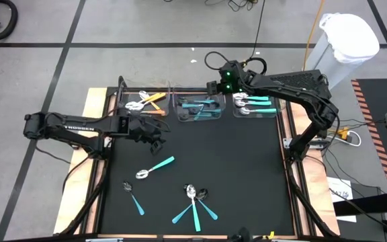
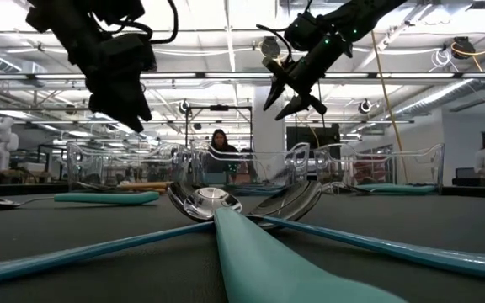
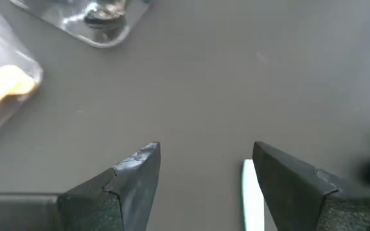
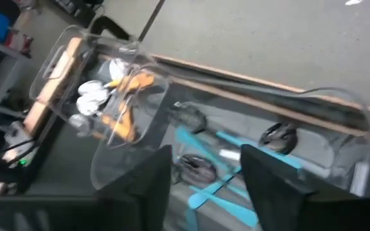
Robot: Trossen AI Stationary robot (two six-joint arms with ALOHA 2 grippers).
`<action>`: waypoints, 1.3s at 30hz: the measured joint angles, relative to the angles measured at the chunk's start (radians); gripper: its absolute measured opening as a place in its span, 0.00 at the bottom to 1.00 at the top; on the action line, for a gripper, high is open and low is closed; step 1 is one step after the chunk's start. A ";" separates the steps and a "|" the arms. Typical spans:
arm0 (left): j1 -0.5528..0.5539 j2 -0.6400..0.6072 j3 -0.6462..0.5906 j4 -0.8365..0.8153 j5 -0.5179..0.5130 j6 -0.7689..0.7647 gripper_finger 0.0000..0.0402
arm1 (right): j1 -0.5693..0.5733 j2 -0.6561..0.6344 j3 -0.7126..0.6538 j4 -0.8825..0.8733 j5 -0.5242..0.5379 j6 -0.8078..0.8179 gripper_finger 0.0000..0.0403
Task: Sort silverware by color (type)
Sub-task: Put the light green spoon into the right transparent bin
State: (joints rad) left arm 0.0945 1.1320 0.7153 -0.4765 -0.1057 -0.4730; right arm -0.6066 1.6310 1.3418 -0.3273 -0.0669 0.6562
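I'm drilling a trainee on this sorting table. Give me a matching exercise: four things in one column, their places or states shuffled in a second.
Things:
1. left bin
2. middle bin
3. left pincer
4. right pincer

Places or states:
A. above the middle bin's far edge
B. holds orange-handled spoons
C. open over bare mat, below the left bin
D. holds teal-handled spoons with dark bowls

Pairs: 1-B, 2-D, 3-C, 4-A
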 joint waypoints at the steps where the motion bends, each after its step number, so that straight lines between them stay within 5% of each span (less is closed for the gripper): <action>1: -0.009 0.000 -0.011 0.010 0.005 -0.013 0.62 | 0.004 -0.002 0.000 0.001 -0.016 0.002 0.47; 6: -0.074 0.009 -0.094 0.080 0.010 -0.075 0.62 | 0.031 -0.011 0.000 0.008 -0.097 -0.002 0.56; 15: -0.203 0.013 -0.228 0.096 0.007 -0.279 0.62 | 0.130 -0.027 0.000 0.008 -0.121 -0.020 0.52; 33: -0.456 0.147 -0.232 0.220 -0.116 -0.202 0.61 | 0.289 -0.037 0.001 -0.023 -0.121 -0.067 0.52; 39: -0.482 0.234 -0.230 0.229 -0.124 -0.202 0.46 | 0.324 -0.037 0.001 -0.022 -0.111 -0.070 0.52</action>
State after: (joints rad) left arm -0.3879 1.3663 0.4854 -0.2472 -0.2298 -0.6752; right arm -0.2821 1.5940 1.3430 -0.3496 -0.1783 0.5861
